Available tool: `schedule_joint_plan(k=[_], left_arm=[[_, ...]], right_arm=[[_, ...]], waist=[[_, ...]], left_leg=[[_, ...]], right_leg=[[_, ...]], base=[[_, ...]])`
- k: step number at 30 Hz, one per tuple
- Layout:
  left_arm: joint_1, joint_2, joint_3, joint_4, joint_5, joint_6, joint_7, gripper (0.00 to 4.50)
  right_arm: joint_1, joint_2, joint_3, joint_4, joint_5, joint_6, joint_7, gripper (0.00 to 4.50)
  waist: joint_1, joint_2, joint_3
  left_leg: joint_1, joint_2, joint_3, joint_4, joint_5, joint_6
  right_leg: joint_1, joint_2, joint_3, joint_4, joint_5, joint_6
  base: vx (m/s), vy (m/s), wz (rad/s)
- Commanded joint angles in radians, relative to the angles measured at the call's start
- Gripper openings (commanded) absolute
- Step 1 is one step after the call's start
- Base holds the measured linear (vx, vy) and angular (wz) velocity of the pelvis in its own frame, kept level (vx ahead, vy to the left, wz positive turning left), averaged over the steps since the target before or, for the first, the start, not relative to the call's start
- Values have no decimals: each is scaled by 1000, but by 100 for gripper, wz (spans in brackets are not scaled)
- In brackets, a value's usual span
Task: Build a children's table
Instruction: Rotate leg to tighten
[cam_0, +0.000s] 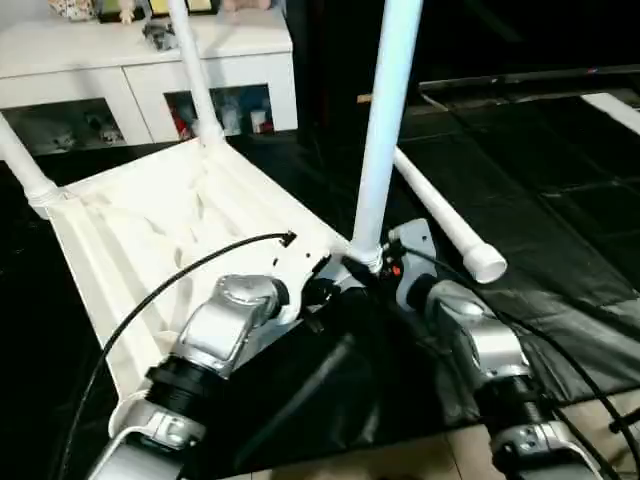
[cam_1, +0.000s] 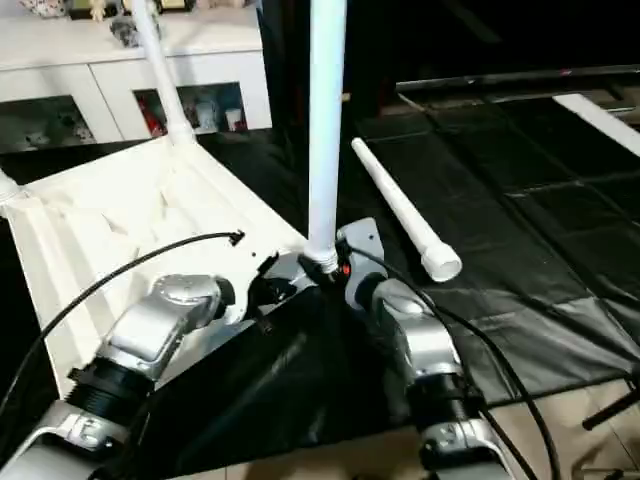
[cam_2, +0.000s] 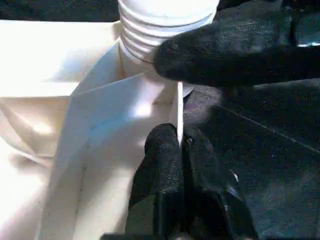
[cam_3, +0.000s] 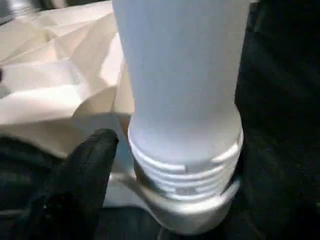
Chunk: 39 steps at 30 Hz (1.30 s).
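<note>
Black floor mats (cam_0: 520, 200) carry the upturned table top (cam_0: 150, 230). Left gripper (cam_2: 177, 150) pinches its stiff, light rim; right gripper (cam_3: 165, 195) stands open around leg 3 (cam_0: 385, 130), best grasped near its threads.

blocked: upright leg (cam_0: 385, 120) at near corner | open: mat (cam_0: 560, 200) beyond loose leg (cam_0: 440, 215)

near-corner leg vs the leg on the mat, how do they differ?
The near-corner leg stands upright; the loose leg lies flat on the black mat. The near-corner leg's threaded end sits in the tabletop socket; the loose leg's end is free. Both are white tapered tubes.
</note>
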<state>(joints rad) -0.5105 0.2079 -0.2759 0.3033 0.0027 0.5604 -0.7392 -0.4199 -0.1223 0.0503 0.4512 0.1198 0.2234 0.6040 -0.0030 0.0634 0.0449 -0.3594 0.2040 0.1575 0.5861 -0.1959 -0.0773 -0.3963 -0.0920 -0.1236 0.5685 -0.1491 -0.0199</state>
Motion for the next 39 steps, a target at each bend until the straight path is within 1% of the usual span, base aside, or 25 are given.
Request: schedule_joint_plan(k=[1,2,3,5,7,8,10,11,14,16,17,19,20,21,22,23,25,26,28,31,32,36,37,38,39], left_arm=[[-7,55,-22,-24,-2,-95,-95,0],[-7,64,-29,-22,-1,-110,-110,0],[-6,74,-34,-19,-3,-119,-129,0],[-5,97,-46,-11,-8,-143,-176,0],[-4,140,-74,1,-12,-209,-268,0],[-4,140,-74,1,-12,-209,-268,0],[-1,171,-96,2,-27,-255,-356,0],[-1,179,-103,4,-34,-273,-383,0],[-6,198,-121,13,-38,-303,-438,0],[-21,223,-157,51,-17,-370,-506,0],[-26,229,-169,64,-9,-393,-527,0],[-32,235,-183,72,-1,-413,-550,0],[-33,236,-188,75,2,-422,-559,0],[-38,241,-202,77,14,-438,-574,0],[-38,241,-202,77,14,-438,-574,0],[-40,244,-211,76,18,-447,-587,0],[-43,246,-224,75,25,-459,-605,0],[-45,246,-231,76,29,-465,-610,0],[-51,243,-236,91,33,-487,-620,0],[-59,237,-239,110,37,-505,-624,0],[-59,237,-239,110,37,-505,-624,0],[-60,235,-242,116,39,-513,-628,0],[-60,234,-242,118,39,-516,-629,0],[-60,234,-242,118,39,-516,-630,0],[-59,234,-242,119,39,-518,-630,0]], right_arm=[[40,-49,43,-8,5,-61,116,428],[43,-61,43,-12,8,-72,132,436],[45,-75,38,-18,18,-62,147,440],[51,-124,37,-34,34,-71,214,449],[52,-194,28,-64,69,-81,337,449],[52,-194,28,-64,69,-81,337,449],[44,-247,28,-78,82,-86,425,449],[40,-262,33,-79,84,-93,451,449],[28,-300,59,-78,83,-105,524,449],[2,-334,101,-70,74,-113,606,449],[-7,-342,117,-66,70,-115,636,449],[-16,-347,136,-63,69,-114,671,449],[-19,-348,143,-63,68,-112,682,449],[-29,-344,155,-56,59,-118,688,449],[-29,-344,155,-56,59,-118,688,449],[-39,-337,162,-43,51,-129,688,449],[-55,-327,172,-22,41,-144,699,449],[-60,-325,180,-17,40,-152,717,449],[-69,-328,196,-10,48,-149,749,449],[-79,-327,216,-5,55,-138,789,449],[-79,-327,216,-5,55,-138,789,432],[-90,-320,218,13,57,-131,811,418],[-91,-320,220,16,58,-131,817,397],[-91,-320,220,16,59,-131,819,397],[-91,-320,220,15,60,-130,821,382]], waist=[[14,0,-75],[21,0,-77],[24,-2,-75],[31,2,-70],[48,5,-69],[51,3,-70],[59,2,-69],[63,5,-69],[72,3,-69],[81,-1,-69],[88,1,-71],[92,-2,-71],[92,-6,-71],[96,-6,-71],[96,-6,-71],[96,-10,-71],[97,-9,-71],[95,-13,-70],[97,-12,-69],[98,-14,-70],[98,-14,-71],[98,-17,-71],[98,-17,-70],[98,-19,-69],[99,-18,-69]], left_leg=[[-11,15,-1,-56,-135,96],[-12,16,-3,-54,-120,102],[-13,15,2,-51,-106,113],[-10,16,4,-54,-136,113],[4,22,7,-55,-176,97],[6,22,8,-54,-184,99],[5,26,11,-56,-181,98],[6,26,11,-56,-178,98],[7,26,14,-55,-190,91],[5,27,16,-55,-185,91],[8,28,16,-54,-181,93],[8,28,16,-54,-180,91],[7,29,17,-55,-177,91],[7,29,16,-55,-170,87],[5,29,16,-55,-164,86],[5,29,16,-55,-159,85],[3,29,15,-55,-163,82],[1,28,15,-56,-164,81],[5,27,17,-54,-176,79],[3,28,17,-53,-170,81],[3,28,17,-53,-166,81],[0,27,16,-52,-163,82],[0,27,17,-52,-166,81],[0,27,17,-52,-167,80],[1,27,17,-52,-168,78]], right_leg=[[65,-55,49,-50,-179,-209],[64,-56,48,-49,-160,-211],[61,-53,51,-44,-126,-222],[60,-51,49,-48,-167,-224],[50,-52,52,-54,-220,-215],[50,-51,52,-54,-215,-217],[51,-48,56,-47,-204,-218],[49,-49,57,-46,-203,-219],[46,-48,59,-45,-210,-226],[48,-48,61,-44,-220,-223],[45,-49,62,-43,-219,-221],[46,-50,63,-40,-216,-224],[46,-51,64,-41,-216,-223],[46,-52,65,-40,-224,-222],[47,-52,66,-39,-222,-220],[47,-52,67,-38,-221,-219],[47,-53,67,-38,-240,-215],[48,-53,67,-38,-245,-212],[44,-52,69,-41,-269,-207],[45,-53,71,-39,-260,-210],[46,-52,70,-37,-256,-211],[47,-53,70,-36,-265,-209],[46,-53,71,-37,-275,-206],[46,-53,71,-38,-280,-206],[45,-53,71,-38,-288,-203]], base=[[0,0,0],[0,0,0],[0,0,0],[0,0,0],[0,0,0],[0,0,0],[0,0,0],[0,0,0],[0,0,0],[0,0,0],[0,0,0],[0,0,0],[0,0,0],[0,0,0],[0,0,0],[0,0,0],[0,0,0],[0,0,0],[0,0,0],[0,0,0],[0,0,0],[0,0,0],[0,0,0],[0,0,0],[0,0,0]])
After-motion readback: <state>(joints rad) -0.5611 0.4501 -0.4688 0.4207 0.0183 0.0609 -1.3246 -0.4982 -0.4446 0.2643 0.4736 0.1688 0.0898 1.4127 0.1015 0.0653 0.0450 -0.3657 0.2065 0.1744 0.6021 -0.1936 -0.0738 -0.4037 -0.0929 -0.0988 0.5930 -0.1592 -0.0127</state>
